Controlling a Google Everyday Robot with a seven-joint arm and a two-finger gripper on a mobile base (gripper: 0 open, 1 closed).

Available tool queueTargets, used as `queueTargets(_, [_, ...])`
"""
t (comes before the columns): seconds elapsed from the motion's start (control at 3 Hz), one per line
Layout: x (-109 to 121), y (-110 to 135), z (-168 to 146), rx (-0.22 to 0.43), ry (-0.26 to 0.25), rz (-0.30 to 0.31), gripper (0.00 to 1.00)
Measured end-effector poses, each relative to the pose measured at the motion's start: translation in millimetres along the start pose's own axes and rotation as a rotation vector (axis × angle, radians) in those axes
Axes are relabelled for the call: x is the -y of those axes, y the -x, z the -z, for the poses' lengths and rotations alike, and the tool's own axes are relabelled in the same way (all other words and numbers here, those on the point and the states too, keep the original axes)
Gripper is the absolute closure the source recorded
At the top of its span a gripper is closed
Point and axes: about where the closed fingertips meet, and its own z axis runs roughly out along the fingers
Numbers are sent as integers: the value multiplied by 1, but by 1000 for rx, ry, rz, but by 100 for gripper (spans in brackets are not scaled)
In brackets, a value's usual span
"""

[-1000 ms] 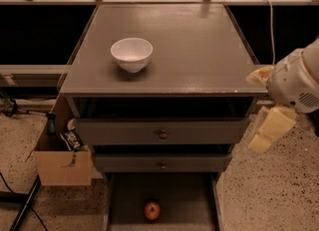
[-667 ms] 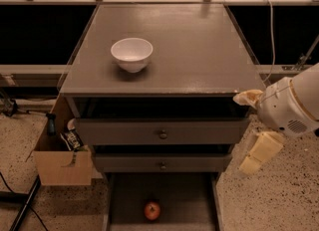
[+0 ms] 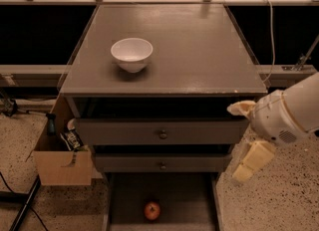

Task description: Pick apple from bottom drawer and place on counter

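Note:
The small red apple lies on the dark floor of the pulled-out bottom drawer, near its front middle. Above it are two shut upper drawers with round knobs, and the grey-brown counter tops the cabinet. My gripper hangs at the cabinet's right front corner, level with the upper drawers, well above and to the right of the apple. Its pale fingers are spread apart, open, with nothing between them.
A white bowl sits on the counter's left half. A cardboard box with clutter stands on the floor against the cabinet's left side. A cable runs down behind the right edge. Speckled floor lies to the right.
The arm has moved left and down, bringing the gripper from beside the counter's right edge to the front right corner of the drawers. The apple and bowl have not moved.

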Motion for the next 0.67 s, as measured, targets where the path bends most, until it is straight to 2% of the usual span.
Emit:
queueTargets(0.33, [-15, -34, -51, 39, 36, -21, 0])
queueTargets(0.67, [-25, -67, -87, 74, 41, -32, 0])
